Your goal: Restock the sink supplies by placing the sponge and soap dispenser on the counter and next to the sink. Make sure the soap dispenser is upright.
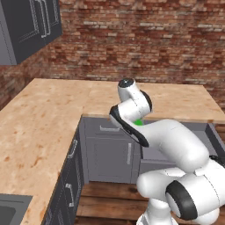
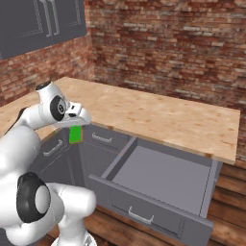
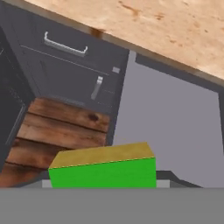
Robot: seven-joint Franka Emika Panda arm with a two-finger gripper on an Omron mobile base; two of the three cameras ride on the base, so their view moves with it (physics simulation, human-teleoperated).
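I carry the sponge [image 2: 75,134] grasped in my gripper [image 2: 77,126] to the left of the open drawer [image 2: 158,173]; next I must bring it to the surface [image 1: 39,123] beside the sink [image 1: 9,211].

Sponge [image 3: 103,168], bright green with a yellow top face, sits bottom centre of the hand view, over wooden floor beside open drawer

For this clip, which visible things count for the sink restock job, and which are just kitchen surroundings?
Job:
- bright-green flat sponge with a yellow-brown top, held in the gripper
- light tan wood-grain counter
- corner of the dark grey sink

Surroundings:
- open dark grey drawer
- dark grey wall cabinets
- red brick wall
- wooden plank floor
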